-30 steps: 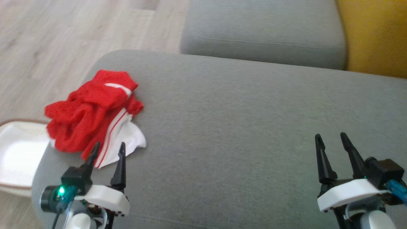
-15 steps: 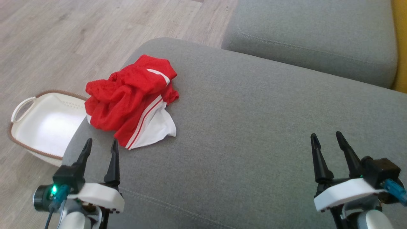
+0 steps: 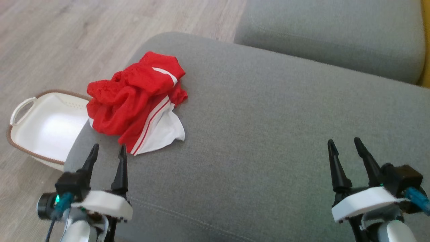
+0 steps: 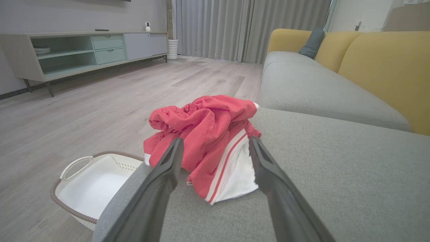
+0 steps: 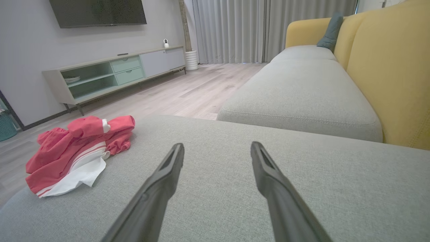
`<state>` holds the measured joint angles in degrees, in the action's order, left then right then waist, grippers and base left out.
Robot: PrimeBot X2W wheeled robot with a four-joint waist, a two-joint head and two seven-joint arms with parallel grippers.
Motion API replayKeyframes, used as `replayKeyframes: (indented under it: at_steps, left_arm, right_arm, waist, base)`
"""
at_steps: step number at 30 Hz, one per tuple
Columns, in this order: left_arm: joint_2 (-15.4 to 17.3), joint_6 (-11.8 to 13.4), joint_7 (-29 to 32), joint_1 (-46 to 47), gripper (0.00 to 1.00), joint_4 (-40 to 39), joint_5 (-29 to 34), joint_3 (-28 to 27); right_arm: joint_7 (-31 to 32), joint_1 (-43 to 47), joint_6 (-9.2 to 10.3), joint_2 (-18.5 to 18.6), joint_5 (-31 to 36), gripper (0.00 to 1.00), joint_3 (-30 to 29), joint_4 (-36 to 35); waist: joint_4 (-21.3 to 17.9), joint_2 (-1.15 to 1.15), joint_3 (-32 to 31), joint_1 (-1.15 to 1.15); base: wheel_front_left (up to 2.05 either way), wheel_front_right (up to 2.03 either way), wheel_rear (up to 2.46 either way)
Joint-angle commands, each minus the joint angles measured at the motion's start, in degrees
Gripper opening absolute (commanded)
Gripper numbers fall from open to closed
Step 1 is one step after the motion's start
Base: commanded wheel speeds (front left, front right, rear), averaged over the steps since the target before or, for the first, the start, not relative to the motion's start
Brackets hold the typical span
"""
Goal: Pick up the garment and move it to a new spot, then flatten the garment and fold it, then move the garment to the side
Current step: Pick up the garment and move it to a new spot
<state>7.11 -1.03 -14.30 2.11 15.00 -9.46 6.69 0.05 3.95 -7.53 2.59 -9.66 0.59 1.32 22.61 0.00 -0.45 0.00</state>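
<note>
I note the left gripper (image 3: 109, 146) has two long black tapered fingers (image 3: 119, 171) on a white shell (image 3: 102, 205), with a green light (image 3: 56, 199) and teal cable (image 3: 64, 202) on a black round housing (image 3: 44, 209). The right gripper (image 3: 344, 140) matches, with a blue plug (image 3: 416, 198). Both forearms (image 3: 78, 232) are pale grey

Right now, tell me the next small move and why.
Probably ease the left gripper forward and down onto the garment: its jaws are open, it points straight at the crumpled heap just ahead, nothing is held yet, and the right gripper sits far off.
</note>
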Motion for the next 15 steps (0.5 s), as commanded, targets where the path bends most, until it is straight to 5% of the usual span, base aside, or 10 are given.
replayKeyframes:
  at_steps: [1, 15]
  left_arm:
    - [0.33, -0.23, -0.70, 4.41, 1.00, -1.68, -0.65, -2.11]
    - [0.75, -3.11, 3.53, 27.15, 1.00, 17.70, -5.51, -3.24]
  right_arm:
    - [0.17, -3.61, 0.04, 0.45, 0.08, 1.00, 1.24, -2.50]
    - [5.45, -10.23, 0.04, 4.26, 1.70, 1.00, 0.21, -9.13]
  waist:
    - [-0.35, 0.00, 1.07, 0.00]
    - [-3.83, 0.00, 18.34, 0.00]
  base:
    - [0.00, 0.00, 0.00]
    - [0.00, 0.00, 0.00]
